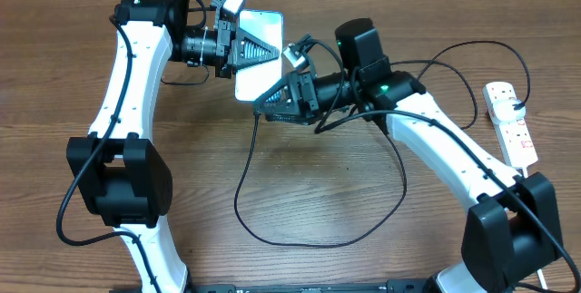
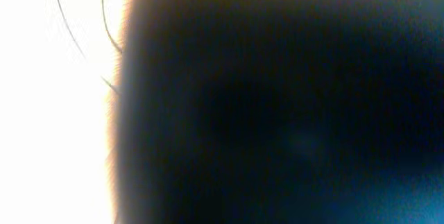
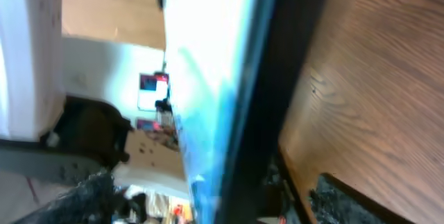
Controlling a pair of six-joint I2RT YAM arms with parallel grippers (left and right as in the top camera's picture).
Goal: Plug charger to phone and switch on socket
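The phone [image 1: 265,25] screen is pale blue; charger [image 1: 238,193] black; socket [image 1: 513,125] white, red switches; desk [image 1: 318,184] brown wood-grain.

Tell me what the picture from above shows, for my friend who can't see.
The robot's left gripper holds a slim black-edged phone with a lit light-blue screen over a brown wooden table, and the right gripper is at the phone's near edge. A thin black cable loops below, and a white oblong power strip lies far right.

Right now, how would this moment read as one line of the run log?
left end effector: gripping phone | right end effector: at phone's lower edge, grip unclear | charger: cable looped on table | socket: far right, untouched
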